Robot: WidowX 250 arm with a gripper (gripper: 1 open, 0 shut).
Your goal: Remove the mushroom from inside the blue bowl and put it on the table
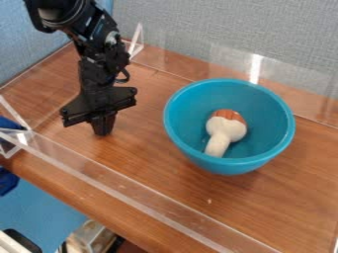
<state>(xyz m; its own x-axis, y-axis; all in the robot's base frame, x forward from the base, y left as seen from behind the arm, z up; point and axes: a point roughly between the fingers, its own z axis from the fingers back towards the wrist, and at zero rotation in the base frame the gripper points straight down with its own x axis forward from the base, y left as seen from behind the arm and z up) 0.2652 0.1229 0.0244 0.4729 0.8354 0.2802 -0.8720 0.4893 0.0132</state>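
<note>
One mushroom (224, 131) lay in bowl (228, 126), right of gripper (102, 126) | cap pointed away, stem toward camera | gripper closed, empty, over table (145, 158)

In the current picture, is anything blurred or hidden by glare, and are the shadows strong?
In the camera view, the small toy mushroom with the cream stem and the glossy teal-blue plastic bowl look fairly sharp; the black gripper is dark, so its fingers are hard to separate; the clear acrylic wall carries pale reflections; shadows on the brown wood-grain table are soft.
</note>
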